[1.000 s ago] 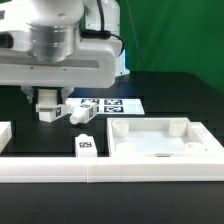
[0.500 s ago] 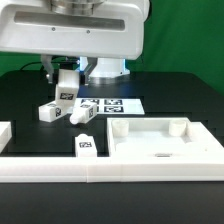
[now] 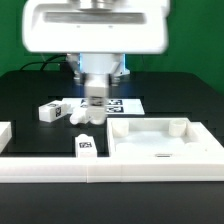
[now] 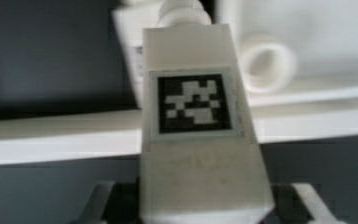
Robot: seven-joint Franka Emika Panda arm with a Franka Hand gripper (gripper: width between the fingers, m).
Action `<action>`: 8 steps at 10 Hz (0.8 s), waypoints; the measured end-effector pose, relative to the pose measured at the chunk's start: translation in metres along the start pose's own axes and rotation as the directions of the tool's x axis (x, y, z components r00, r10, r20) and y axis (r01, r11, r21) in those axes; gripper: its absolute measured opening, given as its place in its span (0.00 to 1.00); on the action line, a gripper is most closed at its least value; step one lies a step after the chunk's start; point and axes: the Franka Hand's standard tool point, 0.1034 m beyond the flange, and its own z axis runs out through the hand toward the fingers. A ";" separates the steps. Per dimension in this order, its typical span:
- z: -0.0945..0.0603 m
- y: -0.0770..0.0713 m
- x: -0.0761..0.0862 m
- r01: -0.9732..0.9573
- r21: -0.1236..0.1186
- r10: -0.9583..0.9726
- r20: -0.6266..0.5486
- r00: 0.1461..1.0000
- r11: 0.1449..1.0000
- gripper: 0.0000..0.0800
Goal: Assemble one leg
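Observation:
My gripper is shut on a white leg and holds it upright above the table, over the near edge of the marker board. In the wrist view the held leg fills the middle, its square tag facing the camera, with the gripper clamped on its sides. Three more legs lie on the table: one at the exterior view's left, one just below the held leg, and one nearer the front. The white tabletop lies at the right.
A white rail runs along the front of the table. A white block sits at the exterior view's left edge. The arm's body fills the top of the exterior view.
My gripper has risen from the table at the exterior view's left and moved right, carrying the leg, to above the marker board's near edge.

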 end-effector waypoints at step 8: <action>0.004 -0.059 -0.005 0.021 0.025 -0.017 -0.160 0.987 0.999 0.36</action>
